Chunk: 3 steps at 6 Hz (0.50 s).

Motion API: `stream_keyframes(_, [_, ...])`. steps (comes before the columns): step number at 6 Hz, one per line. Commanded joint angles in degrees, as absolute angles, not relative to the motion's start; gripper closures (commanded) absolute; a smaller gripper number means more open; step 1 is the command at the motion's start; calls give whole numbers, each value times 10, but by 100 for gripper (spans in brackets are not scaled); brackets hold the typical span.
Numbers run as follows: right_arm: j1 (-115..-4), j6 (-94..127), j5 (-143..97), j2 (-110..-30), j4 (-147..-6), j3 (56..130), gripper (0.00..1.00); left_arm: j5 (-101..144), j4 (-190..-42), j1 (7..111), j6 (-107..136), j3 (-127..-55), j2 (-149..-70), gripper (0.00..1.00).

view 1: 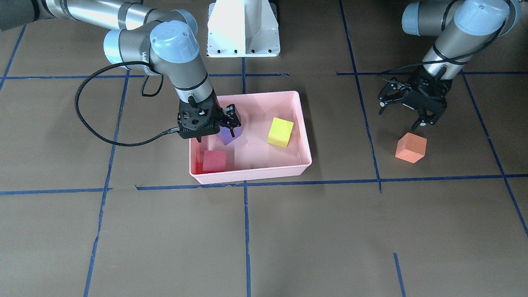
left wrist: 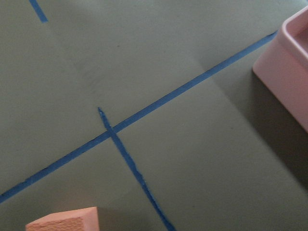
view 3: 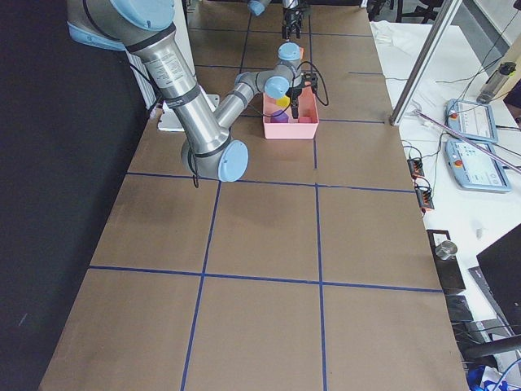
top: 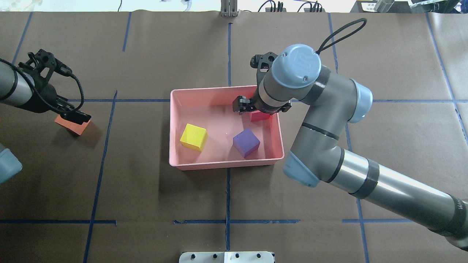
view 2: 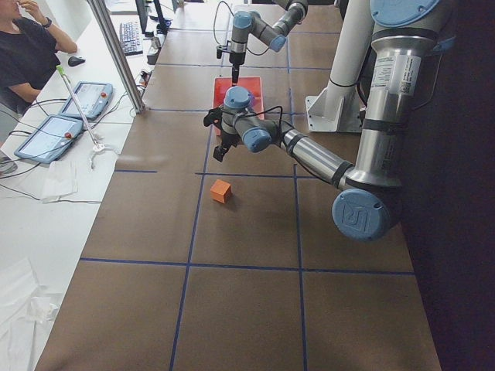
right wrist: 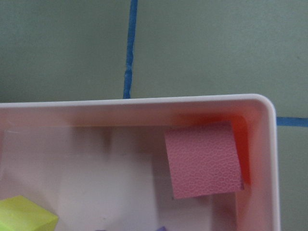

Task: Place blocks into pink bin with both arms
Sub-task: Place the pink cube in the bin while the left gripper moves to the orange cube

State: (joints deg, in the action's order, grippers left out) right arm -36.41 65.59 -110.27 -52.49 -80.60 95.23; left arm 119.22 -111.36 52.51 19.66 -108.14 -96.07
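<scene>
Pink bin (top: pixel 226 166) sits mid-worktop, holding yellow (top: pixel 193 137), purple (top: pixel 246 142) and, farthest, red (top: pixel 259 117) blocks. Right gripper (view 1: pixel 216 131) hangs released above red. Near the left edge, left gripper (view 1: pixel 399 119), jaws spread, hovers over orange block (view 1: pixel 411 147).

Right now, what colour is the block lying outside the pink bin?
Orange block, clearest in the exterior front-facing view.

Pink bin (view 1: pixel 247 175) in all 6 views
</scene>
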Motion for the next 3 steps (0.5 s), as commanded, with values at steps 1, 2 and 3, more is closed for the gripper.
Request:
stream_keyframes(1, [-409,648,-1163,-601,-808,1039,0,1192,-1116,553,122,-1033,-959,0])
stream_keyframes(2, [-418,647,-1179,-644,-808,1072,0,1192,-1116,557,135,-997,-967,0])
stream_keyframes(3, [-417,647,-1179,-662,-806,1079,0,1194,-1116,556,196,-967,-973,0])
